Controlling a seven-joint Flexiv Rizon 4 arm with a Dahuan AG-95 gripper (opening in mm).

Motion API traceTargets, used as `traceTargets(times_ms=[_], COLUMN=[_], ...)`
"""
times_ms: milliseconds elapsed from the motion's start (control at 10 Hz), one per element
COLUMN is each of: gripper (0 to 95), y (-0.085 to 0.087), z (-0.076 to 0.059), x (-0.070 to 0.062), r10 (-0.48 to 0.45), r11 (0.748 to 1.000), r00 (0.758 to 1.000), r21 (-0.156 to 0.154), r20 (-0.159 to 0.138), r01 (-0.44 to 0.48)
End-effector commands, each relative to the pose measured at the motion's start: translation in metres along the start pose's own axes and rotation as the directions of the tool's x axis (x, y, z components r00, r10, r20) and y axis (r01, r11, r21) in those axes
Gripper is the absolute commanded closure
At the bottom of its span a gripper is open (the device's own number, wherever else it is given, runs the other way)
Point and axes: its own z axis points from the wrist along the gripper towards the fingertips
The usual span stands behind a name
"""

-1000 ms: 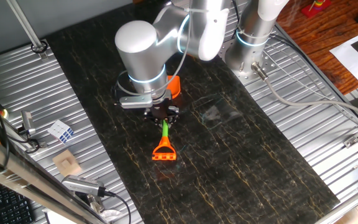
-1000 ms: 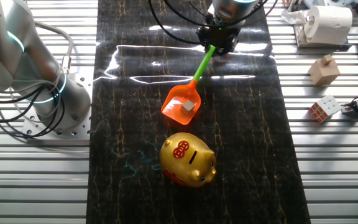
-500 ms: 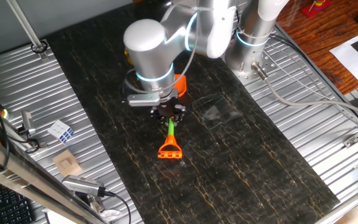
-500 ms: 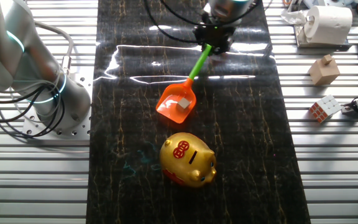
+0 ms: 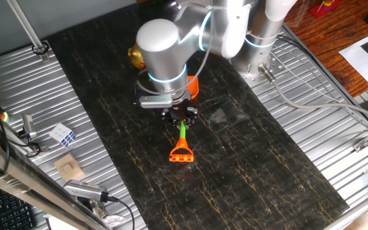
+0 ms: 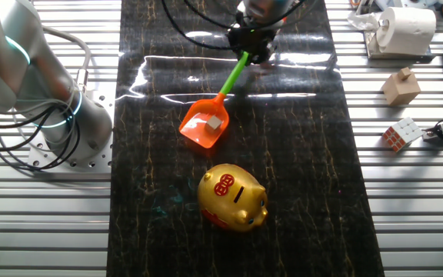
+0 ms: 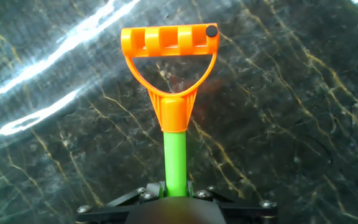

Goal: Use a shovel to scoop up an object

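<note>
The toy shovel (image 6: 223, 94) has an orange scoop blade (image 6: 204, 128), a green shaft (image 5: 182, 133) and an orange D-handle (image 7: 168, 51). My gripper (image 6: 250, 48) is shut on the green shaft (image 7: 174, 158), holding the shovel tilted with the blade low over the black mat. The gripper (image 5: 180, 117) shows under the arm's wrist. The gold piggy-bank object (image 6: 232, 197) sits on the mat just in front of the blade, a short gap apart. In one fixed view only its gold edge (image 5: 134, 56) peeks out behind the arm.
The black mat (image 6: 298, 169) is flanked by ribbed metal surfaces. A puzzle cube (image 6: 402, 133), a tan wooden block (image 6: 401, 85) and a paper roll (image 6: 403, 28) lie on one side. A second robot base (image 6: 60, 115) stands on the other side.
The gripper has carried the shovel sideways across the mat, so the blade has shifted left in the other fixed view. The gold object has not moved.
</note>
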Motion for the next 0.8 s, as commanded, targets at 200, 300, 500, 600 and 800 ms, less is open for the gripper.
traceTargets(times_ms=[200, 300, 500, 600, 800], gripper=[95.0, 95.0, 95.0, 95.0, 95.0], y=[0.004, 0.005, 0.004, 0.004, 0.004], z=[0.008, 0.011, 0.016, 0.018, 0.021], x=[-0.006, -0.008, -0.015, -0.02, -0.024], r10=[0.03, 0.055, 0.076, 0.077, 0.086], r11=[0.999, 0.998, 0.997, 0.997, 0.996], r00=[0.999, 0.998, 0.997, 0.996, 0.996], r21=[-0.012, -0.013, -0.016, -0.013, -0.004], r20=[0.015, 0.021, 0.033, 0.037, 0.033], r01=[-0.029, -0.055, -0.075, -0.077, -0.086])
